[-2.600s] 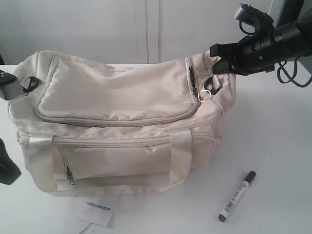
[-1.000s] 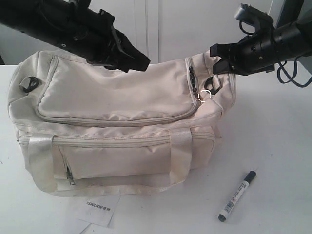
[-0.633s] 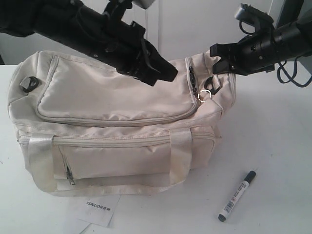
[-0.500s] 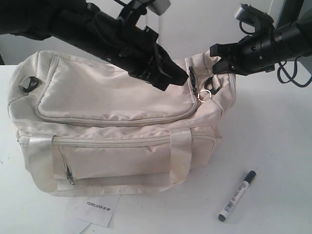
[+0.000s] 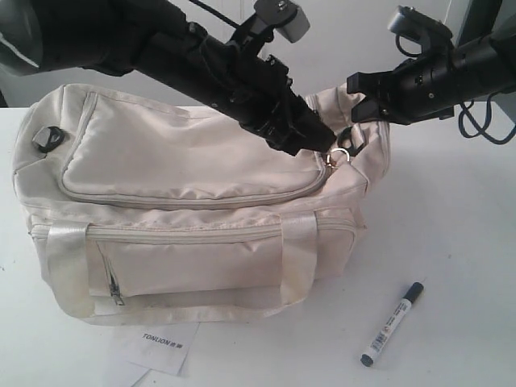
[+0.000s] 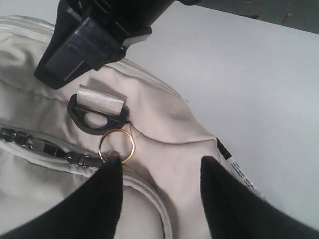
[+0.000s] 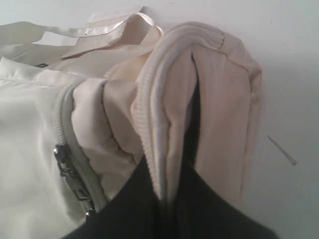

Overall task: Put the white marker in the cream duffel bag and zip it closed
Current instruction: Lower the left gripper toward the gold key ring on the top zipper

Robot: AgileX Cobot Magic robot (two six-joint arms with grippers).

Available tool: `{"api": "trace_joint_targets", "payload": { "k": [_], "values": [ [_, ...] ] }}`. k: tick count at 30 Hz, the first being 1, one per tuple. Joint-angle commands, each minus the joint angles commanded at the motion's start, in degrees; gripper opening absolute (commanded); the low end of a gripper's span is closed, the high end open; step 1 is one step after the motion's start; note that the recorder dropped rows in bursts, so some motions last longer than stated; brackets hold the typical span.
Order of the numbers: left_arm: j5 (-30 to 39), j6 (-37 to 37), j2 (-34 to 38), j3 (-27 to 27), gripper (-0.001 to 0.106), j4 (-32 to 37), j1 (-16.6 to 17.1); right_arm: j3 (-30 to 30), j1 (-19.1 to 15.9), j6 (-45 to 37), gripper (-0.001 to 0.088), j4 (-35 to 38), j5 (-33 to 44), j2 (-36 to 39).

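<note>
Left gripper (image 6: 159, 169) just arrived, jaws spread, zipper ring (image 6: 116, 145) ahead; right gripper (image 7: 167, 196) pinching cream duffel bag (image 5: 185, 161) end. We expect unzipping.

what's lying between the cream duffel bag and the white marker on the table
Nothing. In the exterior view the stretch of white table between the cream duffel bag and the white marker is bare.

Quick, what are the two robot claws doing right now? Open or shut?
Left gripper: open, holding nothing.
Right gripper: shut, pinching a fold at the end of the cream duffel bag.
</note>
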Motion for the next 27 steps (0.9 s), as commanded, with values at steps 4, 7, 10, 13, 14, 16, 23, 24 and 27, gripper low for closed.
{"api": "trace_joint_targets", "payload": {
  "k": [4, 7, 10, 13, 14, 16, 23, 24, 27],
  "values": [
    [0.3, 4.1, 1.9, -2.2, 0.056, -0.6, -0.1, 0.0, 0.0, 0.0, 0.0000, 0.0, 0.0, 0.0],
    [0.6, 4.9, 3.6, -3.8, 0.056, -0.6, -0.1, 0.0, 0.0, 0.0, 0.0000, 0.0, 0.0, 0.0],
    [0.7, 5.5, 5.3, -5.5, 0.056, -0.6, -0.1, 0.0, 0.0, 0.0, 0.0000, 0.0, 0.1, 0.0],
    [2.3, 5.5, 6.9, -7.1, 0.056, -0.6, -0.1, 0.0, 0.0, 0.0, 0.0000, 0.0, 0.1, 0.0],
    [2.9, 5.5, 7.3, -7.6, 0.056, -0.6, -0.1, 0.0, 0.0, 0.0, 0.0000, 0.0, 0.1, 0.0],
    [3.1, 5.8, 8.0, -8.2, 0.056, 0.1, -0.5, 0.0, 0.0, 0.0, 0.0000, 0.0, 0.1, 0.0],
    [1.9, 6.2, 10.0, -8.3, 0.069, 1.2, -0.7, 0.0, 0.0, 0.0, 0.0000, 0.0, 0.1, 0.0],
    [1.4, 6.8, 10.0, -8.3, 0.068, 1.2, -0.7, 0.0, 0.0, 0.0, 0.0000, 0.0, 0.1, 0.0],
    [1.0, 9.2, 10.1, -8.3, 0.067, 1.2, -0.7, 0.0, 0.0, 0.0, 0.0000, 0.0, 0.1, 0.0]
  ]
}}
